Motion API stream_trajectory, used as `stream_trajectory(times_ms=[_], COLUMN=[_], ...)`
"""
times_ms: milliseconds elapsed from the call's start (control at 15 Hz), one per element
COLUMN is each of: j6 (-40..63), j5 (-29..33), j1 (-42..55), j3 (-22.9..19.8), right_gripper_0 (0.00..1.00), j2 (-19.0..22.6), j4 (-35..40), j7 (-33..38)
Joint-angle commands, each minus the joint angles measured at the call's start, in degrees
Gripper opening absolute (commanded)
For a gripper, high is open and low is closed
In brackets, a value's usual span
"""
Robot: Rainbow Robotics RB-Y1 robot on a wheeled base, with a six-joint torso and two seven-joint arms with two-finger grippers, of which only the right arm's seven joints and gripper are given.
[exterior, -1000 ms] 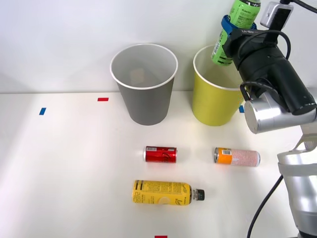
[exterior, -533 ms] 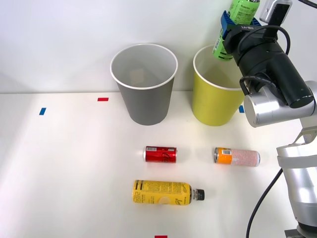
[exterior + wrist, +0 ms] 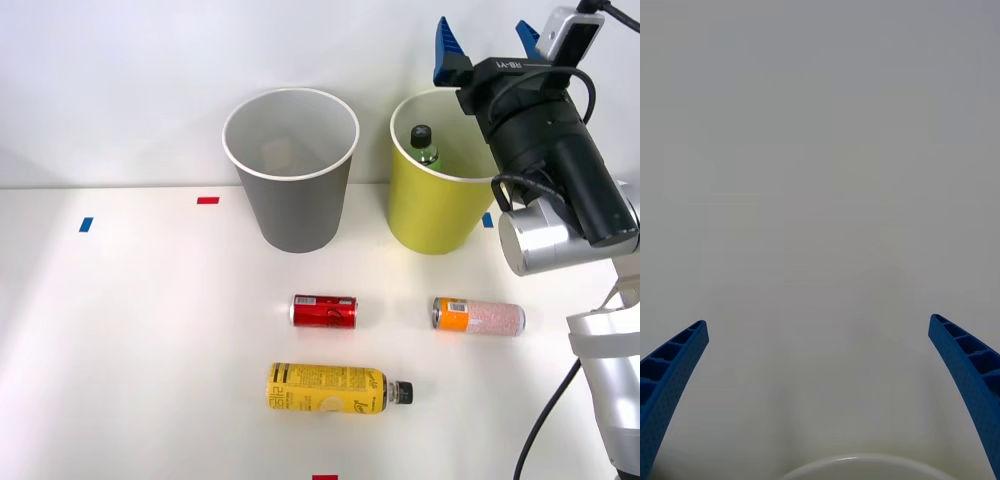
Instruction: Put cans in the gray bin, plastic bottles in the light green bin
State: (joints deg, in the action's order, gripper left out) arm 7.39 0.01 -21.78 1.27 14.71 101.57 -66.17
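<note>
The green-label bottle has dropped from the right gripper into the light green bin. The gripper's blue fingers now stand spread above the bin's far rim, holding nothing.

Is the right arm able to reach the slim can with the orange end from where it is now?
Probably yes. The slim can with the orange end lies alone on the white table, nothing over it, and the open claw is empty above the yellow-green bin.

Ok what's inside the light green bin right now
A bottle stands in the light green bin: its black cap and green shoulder show above the rim. The bin's wall covers the rest.
</note>
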Motion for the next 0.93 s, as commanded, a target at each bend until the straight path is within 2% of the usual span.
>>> stream_trajectory(times_ms=[67, 267, 667, 933], j6=[-9.1, -13.6, -13.6, -17.6], j5=[-0.4, -0.6, -1.5, -2.1], j1=[6.2, 12.4, 28.5, 38.4], j3=[0.8, 0.7, 0.7, 0.7], right_gripper_0=[1.00, 1.00, 1.00, 1.00], j2=[0.7, 0.9, 3.0, 2.7], j4=[0.0, 1.8, 15.7, 19.8], j7=[0.6, 0.9, 2.4, 2.8])
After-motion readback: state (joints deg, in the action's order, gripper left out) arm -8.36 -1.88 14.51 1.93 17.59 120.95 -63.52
